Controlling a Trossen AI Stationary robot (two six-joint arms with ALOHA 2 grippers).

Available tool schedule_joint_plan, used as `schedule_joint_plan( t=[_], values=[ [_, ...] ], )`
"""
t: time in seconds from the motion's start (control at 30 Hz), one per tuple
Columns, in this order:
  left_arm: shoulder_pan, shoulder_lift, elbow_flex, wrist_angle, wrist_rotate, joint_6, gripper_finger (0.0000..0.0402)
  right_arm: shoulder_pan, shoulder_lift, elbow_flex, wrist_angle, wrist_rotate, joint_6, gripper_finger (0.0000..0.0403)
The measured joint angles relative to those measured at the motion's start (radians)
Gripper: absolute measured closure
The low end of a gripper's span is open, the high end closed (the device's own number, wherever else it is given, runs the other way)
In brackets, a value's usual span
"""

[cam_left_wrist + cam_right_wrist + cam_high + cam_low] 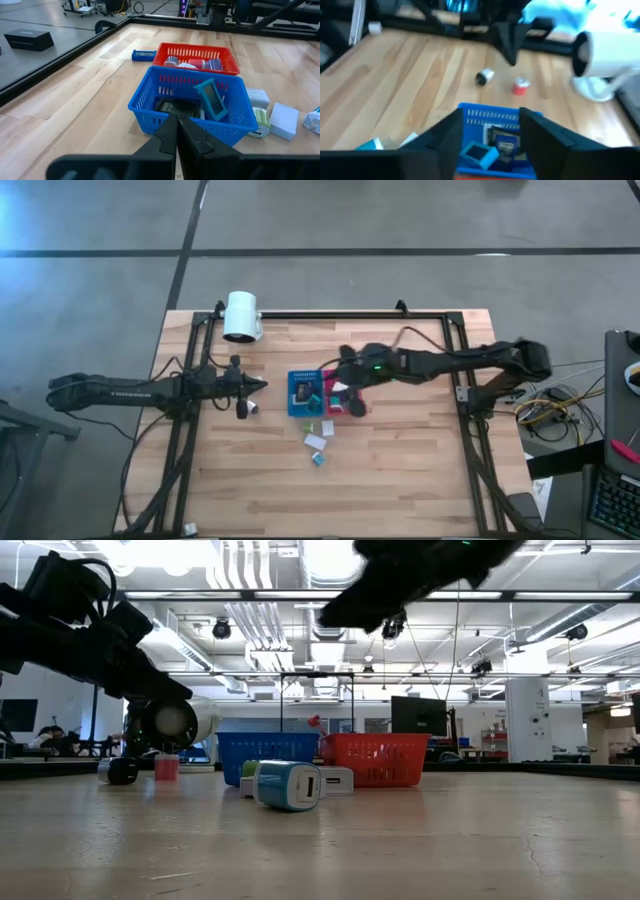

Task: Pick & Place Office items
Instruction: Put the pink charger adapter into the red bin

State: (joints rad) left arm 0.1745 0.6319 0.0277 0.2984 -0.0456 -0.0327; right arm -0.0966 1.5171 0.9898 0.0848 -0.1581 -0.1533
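The blue tray (303,392) and the red tray (333,395) stand side by side at mid-table. In the blue tray a teal block (212,100) leans on its wall over dark items. Several small items (192,63) lie in the red tray. Loose office items lie just in front of the trays: a white block (315,442), a teal-and-white block (288,785) and a green one (326,425). My right gripper (492,131) hovers open above the trays with nothing between its fingers. My left gripper (177,137) is shut and empty, left of the blue tray and pointing at it.
A big white cylinder (241,317) stands at the far left of the table. A small black roll (484,76) and a red piece (520,86) lie near my left gripper. A black frame (330,313) runs around the tabletop. Bare wood lies toward the near edge.
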Motion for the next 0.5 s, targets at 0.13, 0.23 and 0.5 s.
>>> schedule_joint_plan(
  t=[0.13, 0.23, 0.5],
  values=[
    [0.000, 0.000, 0.000, -0.001, -0.001, -0.035, 0.0390, -0.031, -0.172, -0.207, 0.173, -0.001, 0.020, 0.0286],
    [0.000, 0.000, 0.000, -0.004, -0.018, -0.097, 0.0390, -0.046, -0.307, -0.356, 0.316, -0.005, 0.019, 0.0330],
    [0.001, 0.000, 0.000, -0.125, -0.142, -0.251, 0.0376, -0.058, -0.634, -0.666, 0.554, -0.009, 0.058, 0.0391]
  ],
)
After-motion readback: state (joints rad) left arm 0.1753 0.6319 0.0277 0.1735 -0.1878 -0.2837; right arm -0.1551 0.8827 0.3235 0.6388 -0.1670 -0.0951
